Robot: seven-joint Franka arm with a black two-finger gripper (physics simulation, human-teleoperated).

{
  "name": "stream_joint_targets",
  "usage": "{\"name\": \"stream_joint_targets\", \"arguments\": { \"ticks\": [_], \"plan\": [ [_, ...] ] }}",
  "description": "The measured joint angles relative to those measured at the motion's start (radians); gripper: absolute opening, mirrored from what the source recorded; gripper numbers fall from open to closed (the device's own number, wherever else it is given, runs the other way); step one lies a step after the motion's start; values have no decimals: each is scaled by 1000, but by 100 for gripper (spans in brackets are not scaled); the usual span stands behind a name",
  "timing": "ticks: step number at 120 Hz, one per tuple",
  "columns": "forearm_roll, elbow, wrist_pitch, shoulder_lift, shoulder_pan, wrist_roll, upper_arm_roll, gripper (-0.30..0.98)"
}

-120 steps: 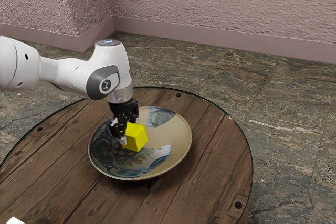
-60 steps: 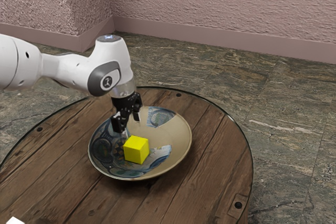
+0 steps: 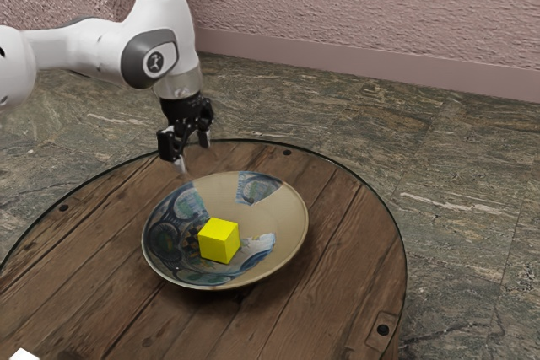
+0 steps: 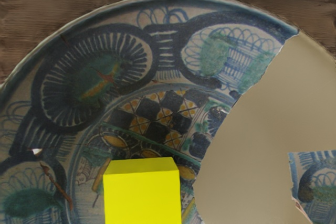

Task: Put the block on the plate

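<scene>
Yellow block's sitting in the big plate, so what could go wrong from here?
Not much, but the open fingers hang above the plate. If they dipped again, they might knock the block. Something bumping the plate's raised rim might also jolt the block or push the plate along the wooden table.

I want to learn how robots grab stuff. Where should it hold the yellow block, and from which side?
I'd come straight down from above with the tool and pinch two opposite upright sides of the block. They look flat, and its top is uncovered, while the plate curves up around it.
</scene>
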Motion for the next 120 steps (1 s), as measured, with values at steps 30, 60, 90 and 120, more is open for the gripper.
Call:
{"name": "stream_joint_targets", "arguments": {
  "ticks": [30, 60, 90, 120],
  "plan": [
    [1, 33, -122, -61, 1, 69, 11, 69],
    [28, 108, -208, -66, 7, 163, 30, 69],
    [104, 203, -283, -65, 11, 454, 88, 69],
    [142, 237, -305, -68, 31, 885, 141, 69]
  ]
}}
